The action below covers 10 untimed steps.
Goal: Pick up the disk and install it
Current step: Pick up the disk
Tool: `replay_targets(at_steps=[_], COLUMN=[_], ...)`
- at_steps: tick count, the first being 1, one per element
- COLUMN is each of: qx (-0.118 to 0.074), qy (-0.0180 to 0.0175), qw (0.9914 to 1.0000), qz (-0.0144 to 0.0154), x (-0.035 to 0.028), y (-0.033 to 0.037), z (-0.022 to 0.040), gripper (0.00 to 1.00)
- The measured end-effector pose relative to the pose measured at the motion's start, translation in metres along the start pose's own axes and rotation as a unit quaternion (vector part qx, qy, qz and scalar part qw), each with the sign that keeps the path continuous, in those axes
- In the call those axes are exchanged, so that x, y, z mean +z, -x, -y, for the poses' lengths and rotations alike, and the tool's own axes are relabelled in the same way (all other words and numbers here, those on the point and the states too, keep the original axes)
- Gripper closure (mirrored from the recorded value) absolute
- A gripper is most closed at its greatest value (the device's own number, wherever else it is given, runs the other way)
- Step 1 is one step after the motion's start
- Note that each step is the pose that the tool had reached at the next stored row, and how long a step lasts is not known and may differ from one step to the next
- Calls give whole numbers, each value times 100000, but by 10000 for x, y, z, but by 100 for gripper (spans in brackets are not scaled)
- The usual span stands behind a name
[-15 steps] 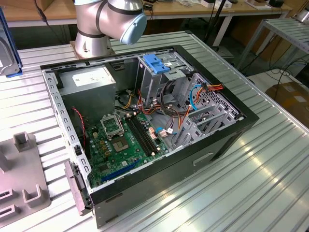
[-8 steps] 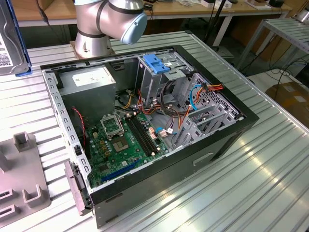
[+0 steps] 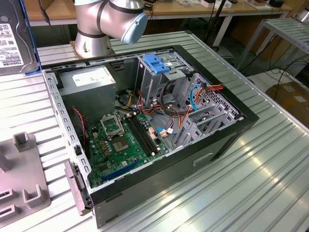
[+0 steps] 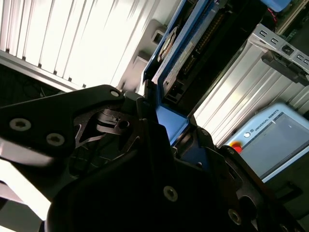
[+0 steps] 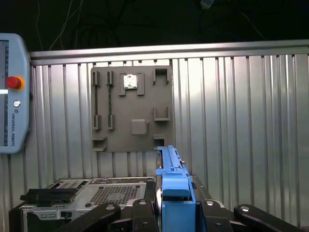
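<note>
The disk is a silver-grey drive with a white label and a light-blue bracket, seen at the exterior view's far left, off the table. In the first wrist view I look along the disk's blue edge, and my gripper is shut on it with black fingers on both sides. In the second wrist view the disk sticks out past the gripper, label and connector side showing. The open computer case lies on the table to the exterior view's right of the disk.
Inside the case are a grey power-supply box, a metal cage with a blue tab, a motherboard and loose cables. A grey fixture plate lies on the ribbed table. A teach pendant rests nearby. The arm's base stands behind the case.
</note>
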State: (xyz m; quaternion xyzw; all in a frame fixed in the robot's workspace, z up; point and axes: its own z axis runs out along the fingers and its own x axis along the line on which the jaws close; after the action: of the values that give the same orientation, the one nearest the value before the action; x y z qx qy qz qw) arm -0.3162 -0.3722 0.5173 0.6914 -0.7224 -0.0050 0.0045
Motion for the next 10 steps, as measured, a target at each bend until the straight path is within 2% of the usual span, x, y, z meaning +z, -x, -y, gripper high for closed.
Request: replay_targets(at_steps=[7, 10], qx=[0, -2], qy=[2, 0], qw=[100000, 100000], qz=[0, 0], x=[0, -1], y=[0, 2], z=[107, 184], gripper=[63, 63])
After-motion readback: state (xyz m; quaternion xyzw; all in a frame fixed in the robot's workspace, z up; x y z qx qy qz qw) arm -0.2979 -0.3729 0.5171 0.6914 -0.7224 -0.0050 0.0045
